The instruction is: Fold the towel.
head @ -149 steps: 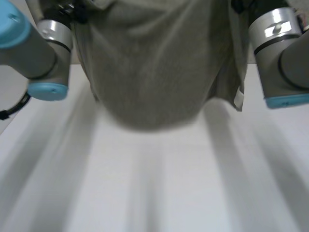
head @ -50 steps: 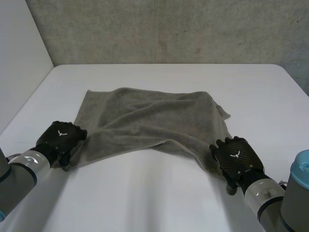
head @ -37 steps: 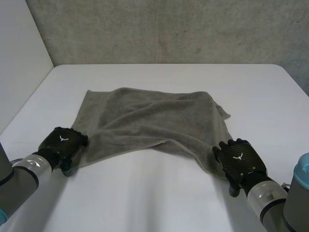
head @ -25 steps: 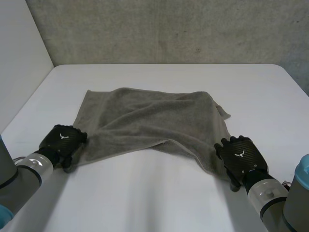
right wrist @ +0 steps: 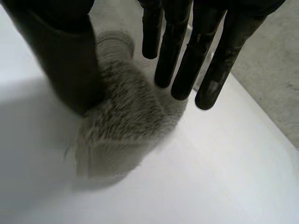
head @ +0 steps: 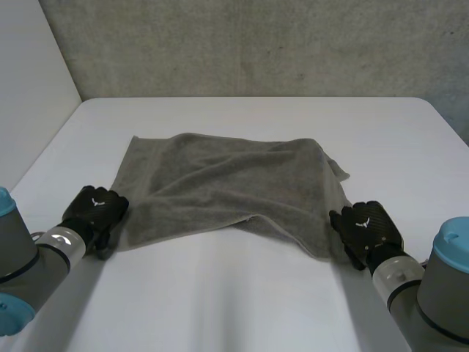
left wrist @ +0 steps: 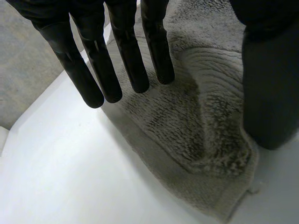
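A grey-olive towel [head: 227, 191] lies spread on the white table [head: 242, 308], with one layer folded over and a loose near edge. My left hand [head: 94, 209] rests at the towel's near left corner. In the left wrist view its fingers [left wrist: 126, 51] are straight above that corner of the towel [left wrist: 196, 135], with the thumb well apart from them. My right hand [head: 366, 227] sits just beside the near right corner. In the right wrist view, the towel [right wrist: 126, 126] bunches up in a hump between its straight fingers [right wrist: 173, 42] and the thumb.
A grey wall runs behind the table's far edge. A white panel stands along the far left side. Bare table surface stretches in front of the towel and to both sides.
Three seconds ago the towel hung in the air; now it lies on the table. Over the last second my right hand stayed by the near right corner, and both forearms moved only slightly.
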Available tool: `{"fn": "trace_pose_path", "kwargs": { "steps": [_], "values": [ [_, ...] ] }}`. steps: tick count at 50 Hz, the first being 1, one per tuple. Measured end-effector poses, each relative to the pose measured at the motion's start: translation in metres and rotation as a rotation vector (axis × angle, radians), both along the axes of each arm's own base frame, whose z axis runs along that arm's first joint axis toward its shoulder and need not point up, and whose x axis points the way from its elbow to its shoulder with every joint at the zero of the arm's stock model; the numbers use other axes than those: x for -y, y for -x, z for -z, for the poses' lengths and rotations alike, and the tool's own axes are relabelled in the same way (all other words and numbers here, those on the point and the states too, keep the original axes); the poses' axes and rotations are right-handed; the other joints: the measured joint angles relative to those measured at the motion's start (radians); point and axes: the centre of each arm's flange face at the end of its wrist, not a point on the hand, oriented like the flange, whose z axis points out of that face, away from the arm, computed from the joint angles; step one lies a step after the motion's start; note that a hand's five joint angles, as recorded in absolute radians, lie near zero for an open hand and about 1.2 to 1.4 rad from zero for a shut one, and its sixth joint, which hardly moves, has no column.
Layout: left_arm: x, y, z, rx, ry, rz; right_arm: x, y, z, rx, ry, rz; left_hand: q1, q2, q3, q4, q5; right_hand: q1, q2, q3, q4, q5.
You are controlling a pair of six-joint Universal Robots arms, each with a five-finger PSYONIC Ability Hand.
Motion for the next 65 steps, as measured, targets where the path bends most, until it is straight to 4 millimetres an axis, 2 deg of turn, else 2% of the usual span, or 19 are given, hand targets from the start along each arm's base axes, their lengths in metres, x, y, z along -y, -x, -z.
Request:
{"fn": "trace_pose_path", "kwargs": {
  "steps": [3, 5, 7, 10, 13, 17, 26, 31, 38, 42, 45, 50, 56, 61, 65],
  "values": [
    [0.003, 0.001, -0.004, -0.001, 0.016, 0.002, 0.005, -0.001, -0.004, 0.006, 0.017, 0.003, 0.127, 0.129, 0.127, 0.127, 0.215, 0.000, 0.172, 0.182, 0.185, 0.188],
    [0.005, 0.001, -0.006, -0.002, 0.028, 0.001, 0.008, -0.002, -0.007, 0.011, 0.030, 0.005, 0.224, 0.222, 0.221, 0.219, 0.325, 0.000, 0.337, 0.344, 0.352, 0.351],
    [0.007, 0.002, -0.009, -0.005, 0.038, -0.001, 0.012, -0.003, -0.011, 0.017, 0.047, 0.007, 0.280, 0.283, 0.280, 0.273, 0.387, 0.000, 0.401, 0.432, 0.445, 0.455],
    [0.009, 0.002, -0.012, -0.006, 0.047, -0.003, 0.017, -0.004, -0.017, 0.025, 0.068, 0.009, 0.335, 0.339, 0.341, 0.333, 0.443, 0.000, 0.403, 0.443, 0.460, 0.465],
    [0.010, 0.003, -0.012, -0.007, 0.050, -0.004, 0.021, -0.006, -0.022, 0.034, 0.087, 0.010, 0.468, 0.483, 0.492, 0.476, 0.591, 0.000, 0.403, 0.443, 0.460, 0.465],
    [0.009, 0.003, -0.012, -0.008, 0.049, -0.004, 0.024, -0.007, -0.027, 0.043, 0.102, 0.008, 0.509, 0.558, 0.608, 0.587, 0.681, 0.000, 0.403, 0.445, 0.460, 0.465],
    [0.007, 0.001, -0.019, -0.011, 0.059, -0.011, 0.025, -0.006, -0.038, 0.047, 0.118, 0.007, 0.512, 0.560, 0.626, 0.600, 0.687, 0.000, 0.403, 0.450, 0.460, 0.465],
    [0.008, -0.001, -0.046, -0.027, 0.135, -0.020, 0.030, 0.003, -0.069, 0.065, 0.161, 0.025, 0.512, 0.560, 0.626, 0.600, 0.687, 0.000, 0.403, 0.450, 0.460, 0.465],
    [0.000, -0.002, -0.112, -0.149, 0.293, -0.041, 0.036, 0.021, -0.140, 0.101, 0.243, 0.023, 0.512, 0.560, 0.629, 0.601, 0.687, 0.000, 0.403, 0.450, 0.460, 0.465],
    [-0.009, -0.002, -0.141, -0.214, 0.341, -0.043, 0.037, 0.033, -0.166, 0.097, 0.219, 0.023, 0.512, 0.560, 0.629, 0.601, 0.693, 0.000, 0.403, 0.455, 0.460, 0.465],
    [-0.017, -0.003, -0.150, -0.231, 0.336, -0.042, 0.037, 0.041, -0.175, 0.078, 0.165, 0.016, 0.512, 0.560, 0.629, 0.601, 0.693, 0.000, 0.403, 0.455, 0.460, 0.465],
    [-0.027, -0.003, -0.147, -0.216, 0.273, -0.042, 0.034, 0.049, -0.178, 0.024, 0.083, -0.017, 0.512, 0.560, 0.630, 0.601, 0.693, 0.000, 0.403, 0.455, 0.460, 0.465],
    [-0.033, -0.002, -0.127, -0.136, 0.184, -0.032, 0.033, 0.050, -0.173, -0.063, 0.041, -0.074, 0.512, 0.560, 0.630, 0.601, 0.693, 0.000, 0.403, 0.455, 0.460, 0.465],
    [-0.032, -0.002, -0.119, -0.094, 0.164, -0.021, 0.036, 0.049, -0.169, -0.080, 0.037, -0.087, 0.512, 0.560, 0.630, 0.601, 0.693, 0.000, 0.403, 0.455, 0.460, 0.465],
    [-0.020, 0.001, -0.117, -0.082, 0.166, -0.012, 0.045, 0.047, -0.165, -0.080, 0.030, -0.090, 0.512, 0.560, 0.630, 0.601, 0.693, 0.000, 0.403, 0.455, 0.460, 0.465]
  ]
}}
